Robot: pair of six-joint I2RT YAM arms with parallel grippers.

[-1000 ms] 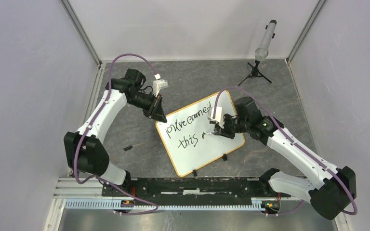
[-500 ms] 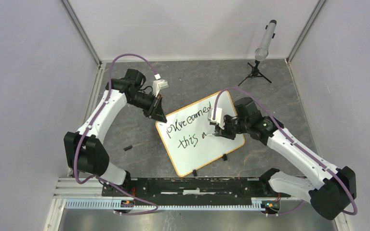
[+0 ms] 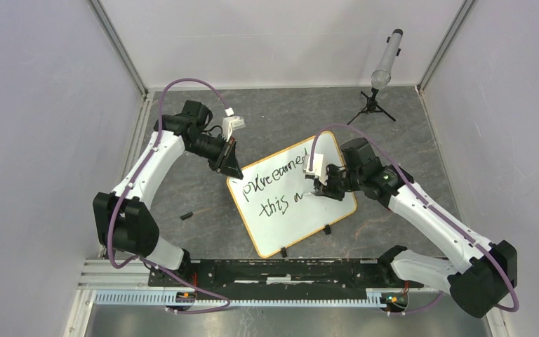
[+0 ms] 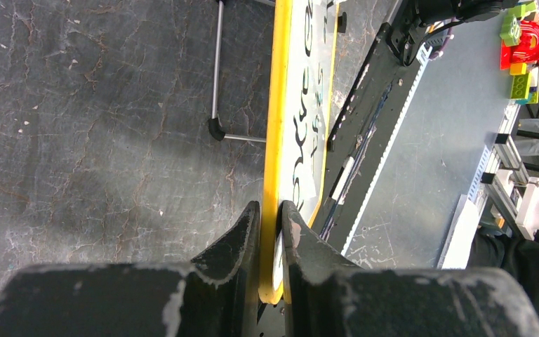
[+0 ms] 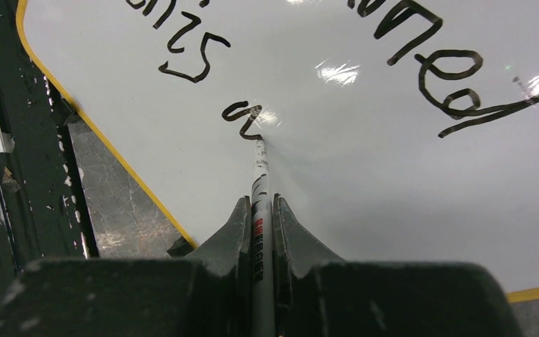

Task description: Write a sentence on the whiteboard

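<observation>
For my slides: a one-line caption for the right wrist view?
Right gripper pinches a marker, its tip on the whiteboard beside the unfinished sentence.

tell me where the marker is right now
In the right wrist view the marker is pinched in the right hand, its tip touching the whiteboard at the end of the second line of the sentence.

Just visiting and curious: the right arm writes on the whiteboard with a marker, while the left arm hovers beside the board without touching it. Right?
Not quite. The left wrist view shows the left gripper shut on the yellow frame of the whiteboard, not hovering. The right gripper does hold the marker, tip on the board.
</observation>
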